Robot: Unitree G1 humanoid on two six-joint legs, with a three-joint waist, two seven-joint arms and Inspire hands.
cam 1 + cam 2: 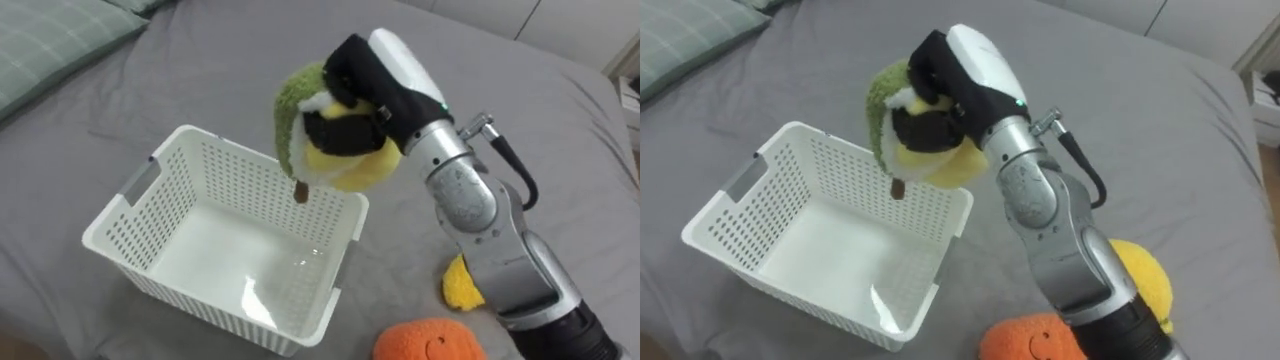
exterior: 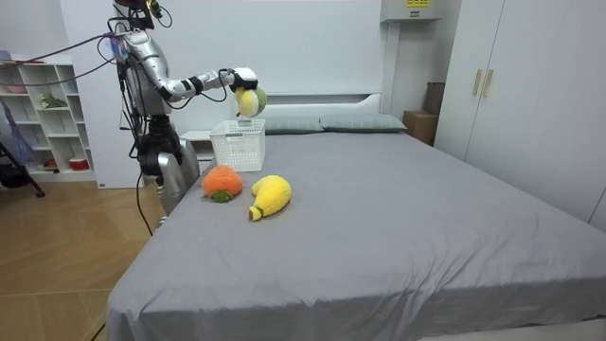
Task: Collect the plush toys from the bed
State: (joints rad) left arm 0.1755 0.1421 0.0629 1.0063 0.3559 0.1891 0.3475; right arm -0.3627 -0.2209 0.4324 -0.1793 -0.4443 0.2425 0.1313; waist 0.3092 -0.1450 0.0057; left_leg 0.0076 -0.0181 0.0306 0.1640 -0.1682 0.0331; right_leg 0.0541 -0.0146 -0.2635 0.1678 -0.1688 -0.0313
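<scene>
From the left eye view, the right hand (image 1: pixel 375 85) has its fingers curled round a green-and-yellow plush toy (image 1: pixel 350 168), holding it above the far right rim of the white basket (image 1: pixel 120 215) on the grey bed (image 1: pixel 230 70). An orange toy (image 1: pixel 430 342) and a yellow toy (image 1: pixel 460 285) lie near right. In the room view, the robot stands beside the bed at the room view's left, its arm stretched over the basket.

Bed (image 2: pixel 398 218), grey sheet: white basket (image 1: pixel 235 170) near one side; orange plush toy (image 1: pixel 430 340), yellow plush toy (image 2: pixel 271 195) close by; pillows (image 2: pixel 365 122) at head.
</scene>
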